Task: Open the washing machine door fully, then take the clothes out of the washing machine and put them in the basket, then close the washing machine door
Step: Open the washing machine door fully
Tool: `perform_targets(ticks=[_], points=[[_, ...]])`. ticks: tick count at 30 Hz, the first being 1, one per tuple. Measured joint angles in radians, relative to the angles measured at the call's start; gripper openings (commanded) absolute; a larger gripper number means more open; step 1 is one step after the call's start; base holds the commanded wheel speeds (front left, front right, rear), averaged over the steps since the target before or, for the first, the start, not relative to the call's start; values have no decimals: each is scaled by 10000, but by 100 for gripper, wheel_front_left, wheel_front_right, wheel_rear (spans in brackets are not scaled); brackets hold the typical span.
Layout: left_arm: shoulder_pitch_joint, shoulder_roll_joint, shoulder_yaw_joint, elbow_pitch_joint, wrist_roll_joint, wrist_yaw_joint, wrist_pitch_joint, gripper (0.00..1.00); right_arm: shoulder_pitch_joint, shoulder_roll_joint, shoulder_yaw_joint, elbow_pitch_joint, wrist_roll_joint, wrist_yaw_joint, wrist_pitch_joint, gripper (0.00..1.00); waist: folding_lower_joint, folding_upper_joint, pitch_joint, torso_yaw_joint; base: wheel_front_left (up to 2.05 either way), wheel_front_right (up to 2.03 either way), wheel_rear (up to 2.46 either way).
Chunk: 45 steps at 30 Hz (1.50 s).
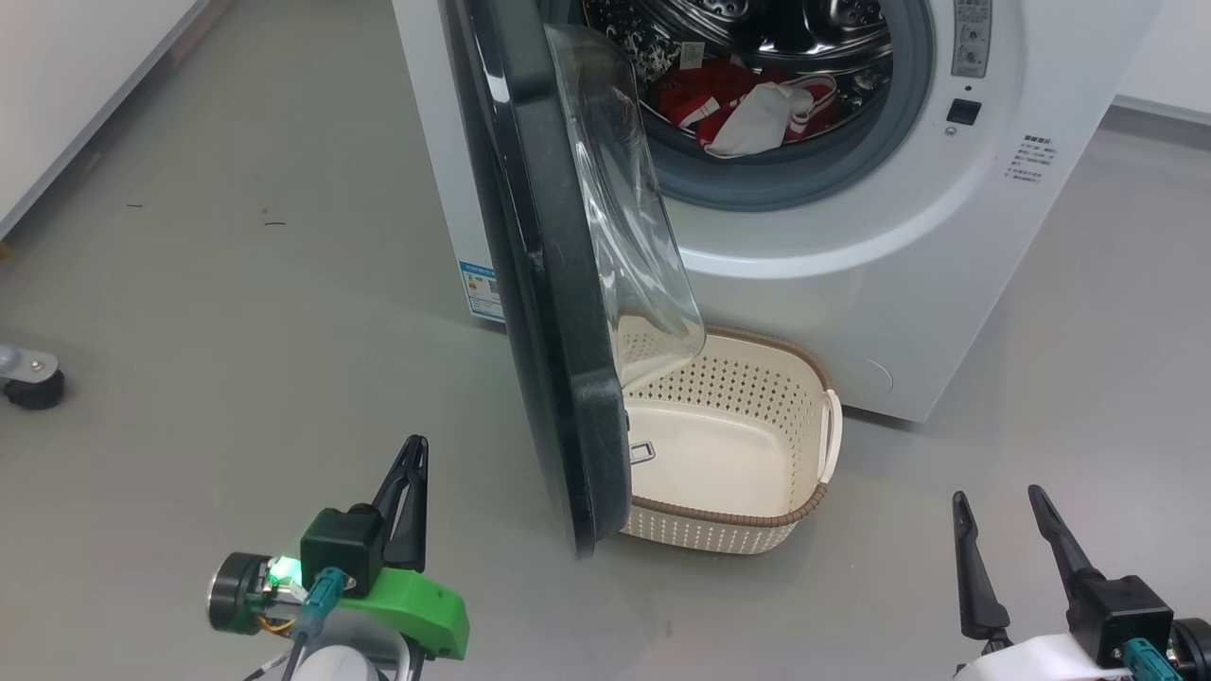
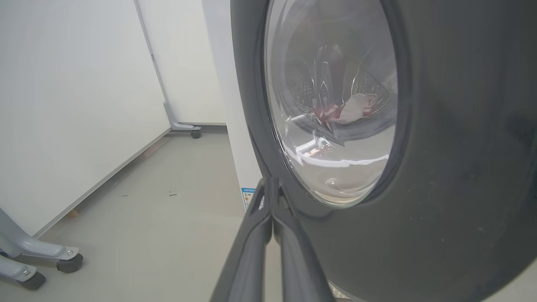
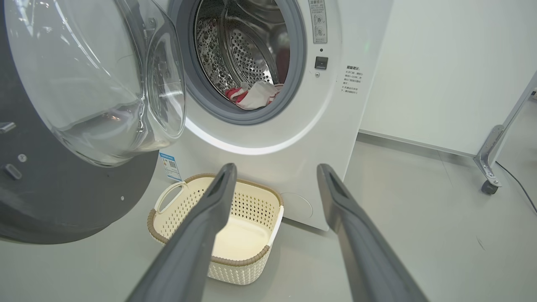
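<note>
Basket (image 1: 738, 383) partly behind washing machine door (image 1: 549, 284)

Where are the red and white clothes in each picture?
Head view: the clothes lie inside the washing machine, near the top edge, right of centre.
Left wrist view: small, right of centre, seen through the glass of the washing machine door.
Right wrist view: upper middle, low in the round opening.
Shared landmark: the black door, always left of or in front of the clothes.
</note>
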Motion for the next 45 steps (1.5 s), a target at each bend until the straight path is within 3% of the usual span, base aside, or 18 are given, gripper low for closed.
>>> perform_targets(ticks=[11,22,28,32,38,45], points=[[-73,2,418,-978,-6,0,0,0,70,46,-121,-140,-132,12,0,100,0,0,-36,17,0,0,0],[-1159,2,552,-4215,267,0,-56,0,73,130,-196,-155,-224,31,-2,100,0,0,-126,32,0,0,0],[-1409,6,-556,-5601,203,-33,-58,0,74,198,-178,-155,-334,121,0,100,0,0,-207,-12,0,0,0],[-1406,13,-1638,-5860,-48,-368,-58,0,77,232,-165,-150,-341,196,-2,100,0,0,-245,-73,0,0,0],[-954,38,-3214,-5195,-520,-874,-58,0,77,286,4,-119,-433,328,0,100,0,0,-276,-259,0,0,0],[-344,90,-4073,-4046,-700,-1120,604,0,77,295,-36,-94,-437,383,-2,100,1,0,-208,-514,0,0,0]])
